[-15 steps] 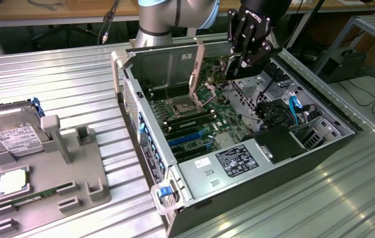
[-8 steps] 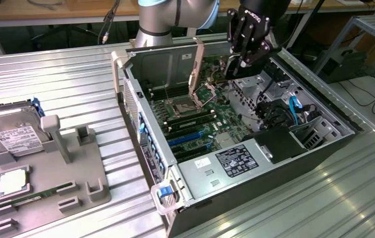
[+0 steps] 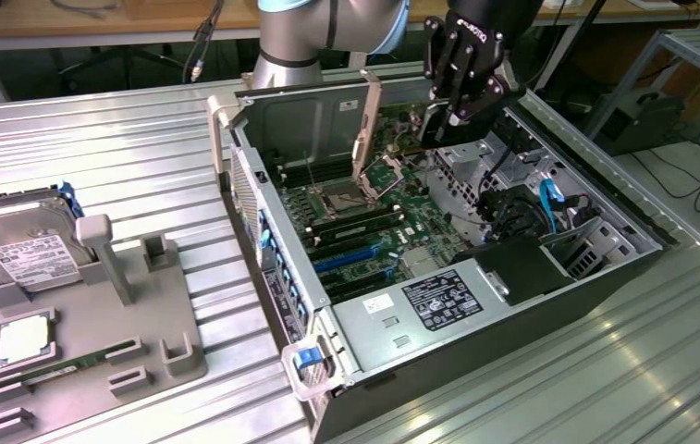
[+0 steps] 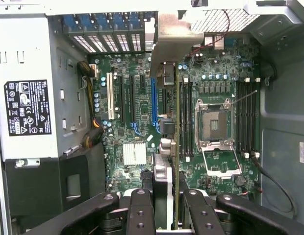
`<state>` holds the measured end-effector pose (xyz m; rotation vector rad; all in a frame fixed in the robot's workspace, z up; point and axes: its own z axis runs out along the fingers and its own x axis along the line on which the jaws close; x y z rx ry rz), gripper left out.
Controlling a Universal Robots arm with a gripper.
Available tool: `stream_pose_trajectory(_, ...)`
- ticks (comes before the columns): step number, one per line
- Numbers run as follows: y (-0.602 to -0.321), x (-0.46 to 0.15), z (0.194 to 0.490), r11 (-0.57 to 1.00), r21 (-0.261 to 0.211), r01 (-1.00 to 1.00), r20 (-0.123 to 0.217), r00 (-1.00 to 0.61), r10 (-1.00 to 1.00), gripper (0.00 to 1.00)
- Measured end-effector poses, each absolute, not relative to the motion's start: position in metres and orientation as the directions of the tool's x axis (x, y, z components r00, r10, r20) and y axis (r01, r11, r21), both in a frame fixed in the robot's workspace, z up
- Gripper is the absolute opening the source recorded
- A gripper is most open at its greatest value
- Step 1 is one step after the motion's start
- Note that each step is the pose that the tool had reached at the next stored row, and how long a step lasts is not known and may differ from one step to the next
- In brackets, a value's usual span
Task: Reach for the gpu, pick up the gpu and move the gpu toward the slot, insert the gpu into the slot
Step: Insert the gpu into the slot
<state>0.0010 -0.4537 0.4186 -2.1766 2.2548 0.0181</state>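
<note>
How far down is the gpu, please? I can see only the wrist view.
Observer: In the exterior view the gripper holds the gpu up near the rim of the open case. It looks clear of the motherboard.
Operator: Where is the slot from there?
Observer: The slot lies toward the exterior view's left of the gpu, nearer the camera.
Operator: What sits outside the case?
Observer: A grey tray on the exterior view's left carries a hard drive.
</note>
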Motion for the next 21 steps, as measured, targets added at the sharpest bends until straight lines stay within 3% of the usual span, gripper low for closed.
stream_pose_trajectory(21,-0.451,-0.005,0.406,-0.019,0.003,-1.000,-0.016,0.019,-1.000,0.28)
